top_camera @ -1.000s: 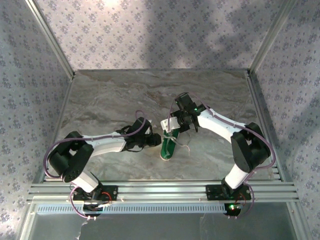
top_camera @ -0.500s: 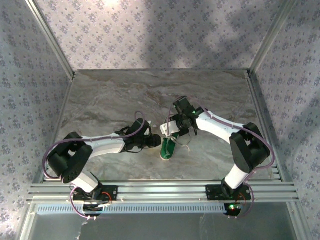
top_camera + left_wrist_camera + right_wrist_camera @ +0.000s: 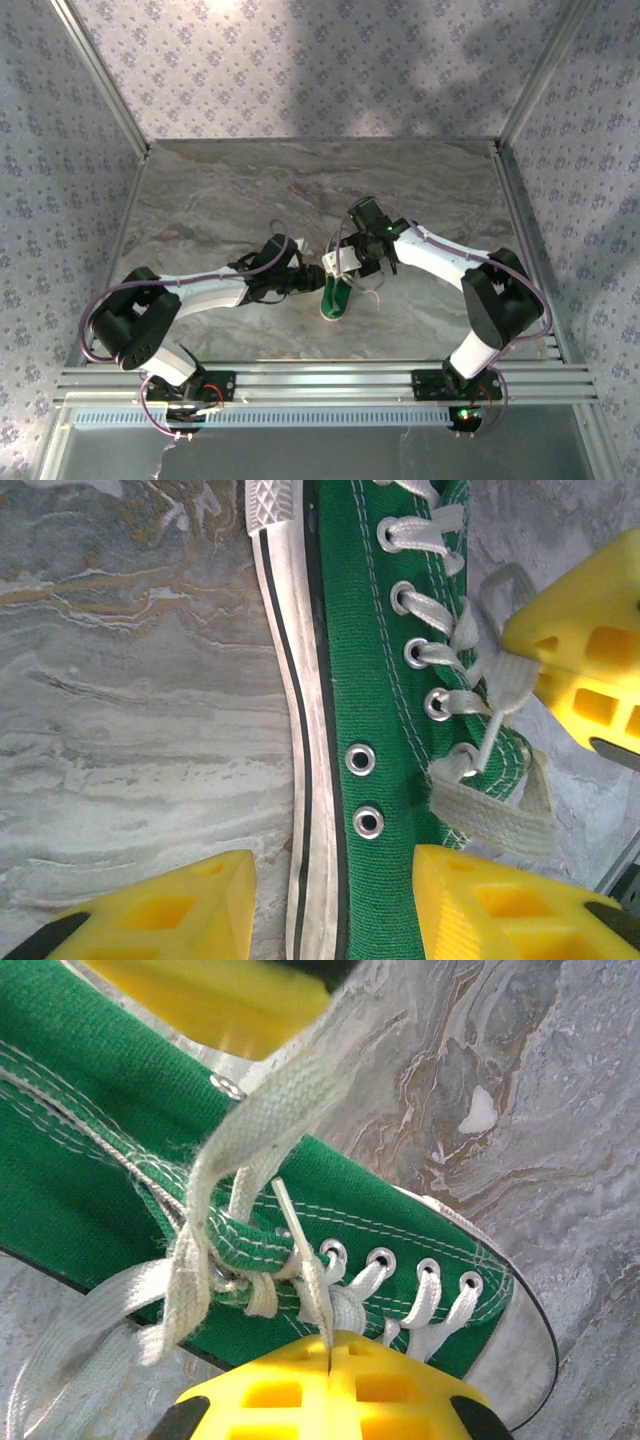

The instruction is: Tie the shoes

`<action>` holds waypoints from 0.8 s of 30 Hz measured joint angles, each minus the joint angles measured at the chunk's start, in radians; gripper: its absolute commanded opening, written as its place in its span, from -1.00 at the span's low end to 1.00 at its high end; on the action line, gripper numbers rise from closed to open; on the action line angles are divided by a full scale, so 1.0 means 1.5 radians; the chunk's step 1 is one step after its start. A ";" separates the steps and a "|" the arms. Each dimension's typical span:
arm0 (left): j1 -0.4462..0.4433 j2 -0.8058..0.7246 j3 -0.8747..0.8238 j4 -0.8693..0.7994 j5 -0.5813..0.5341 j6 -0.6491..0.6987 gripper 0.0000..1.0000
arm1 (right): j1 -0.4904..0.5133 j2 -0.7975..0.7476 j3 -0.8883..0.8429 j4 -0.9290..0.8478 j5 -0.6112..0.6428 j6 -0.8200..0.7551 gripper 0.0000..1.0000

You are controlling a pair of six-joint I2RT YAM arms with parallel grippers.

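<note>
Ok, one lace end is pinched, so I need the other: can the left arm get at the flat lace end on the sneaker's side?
Probably yes: the left claw is open astride the sneaker, and the flat lace end lies uncovered just ahead of it; the right claw sits beyond.

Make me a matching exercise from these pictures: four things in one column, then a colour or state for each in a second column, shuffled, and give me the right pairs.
Column one
1. sneaker
2. laces
3. left gripper
4. right gripper

Column two
A. shut, pinching one strand of the laces
B. green canvas
C. open, fingers straddling the sneaker's sole edge
D. white

Pairs: 1-B, 2-D, 3-C, 4-A
</note>
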State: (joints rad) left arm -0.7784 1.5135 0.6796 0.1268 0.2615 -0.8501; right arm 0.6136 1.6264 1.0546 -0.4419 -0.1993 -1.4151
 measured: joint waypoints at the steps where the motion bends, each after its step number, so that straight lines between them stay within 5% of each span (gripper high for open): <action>1: 0.001 0.000 0.000 0.000 0.000 0.000 -0.10 | 0.001 -0.001 0.000 0.000 0.000 0.000 -1.00; 24: 0.017 0.042 0.050 0.001 -0.005 0.000 -0.14 | 0.020 -0.004 -0.005 0.000 -0.022 -0.004 -1.00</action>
State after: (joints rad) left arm -0.7525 1.5768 0.7547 0.1284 0.2539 -0.8505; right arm 0.6441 1.6211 1.0477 -0.4419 -0.2329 -1.4216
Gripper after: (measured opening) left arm 0.434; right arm 0.052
